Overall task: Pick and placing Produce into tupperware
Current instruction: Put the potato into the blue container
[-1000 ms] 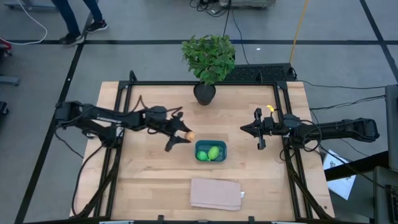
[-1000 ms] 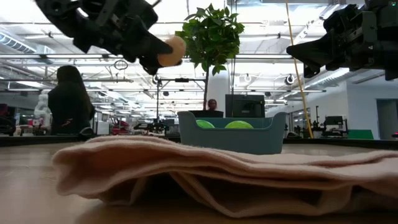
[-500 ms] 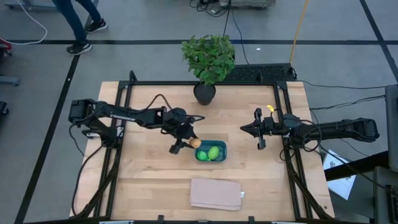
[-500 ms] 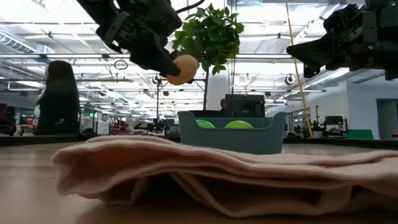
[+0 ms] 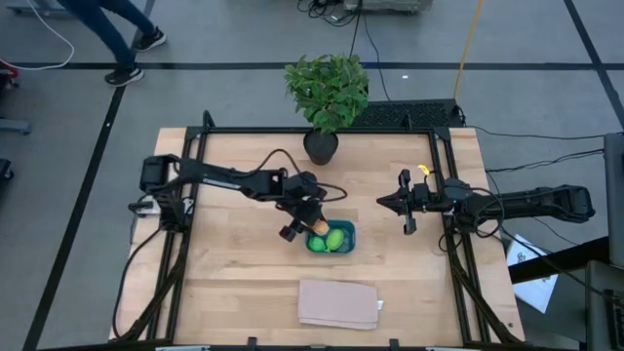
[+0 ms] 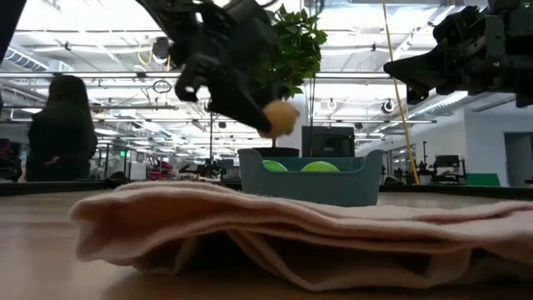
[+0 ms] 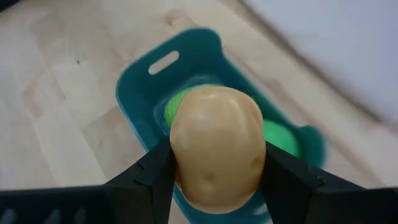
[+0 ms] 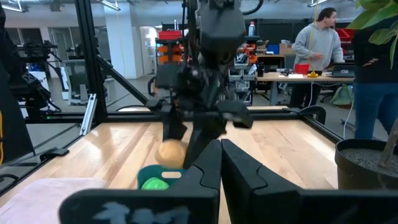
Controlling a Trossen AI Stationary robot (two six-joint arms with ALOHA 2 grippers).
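Note:
My left gripper point(image 5: 314, 222) hangs over the left end of the teal tupperware point(image 5: 343, 244) and is shut on the orange-tan piece of produce point(image 7: 216, 147). The piece shows above the container's rim point(image 6: 250, 154) in the low view. Two bright green pieces point(image 5: 333, 239) lie inside the tupperware point(image 7: 140, 99), which stands on the table. My right gripper point(image 5: 405, 206) waits shut above the table's right side, touching nothing. My left gripper pinches the orange-tan piece point(image 6: 279, 117) between its two fingers point(image 7: 152, 174), one on either side of its rounded body. The fingers come slanting down from the table's left. The piece is lifted clear, just above the tupperware's left end.
A potted leafy plant point(image 5: 327, 93) stands at the table's far edge behind the tupperware. A folded tan cloth pad point(image 5: 337, 303) lies near the table's near edge. People show in the room beyond the table point(image 8: 318, 40).
My left gripper has carried the orange-tan piece toward the table's right and down, from left of the tupperware to over its left end, staying shut on it.

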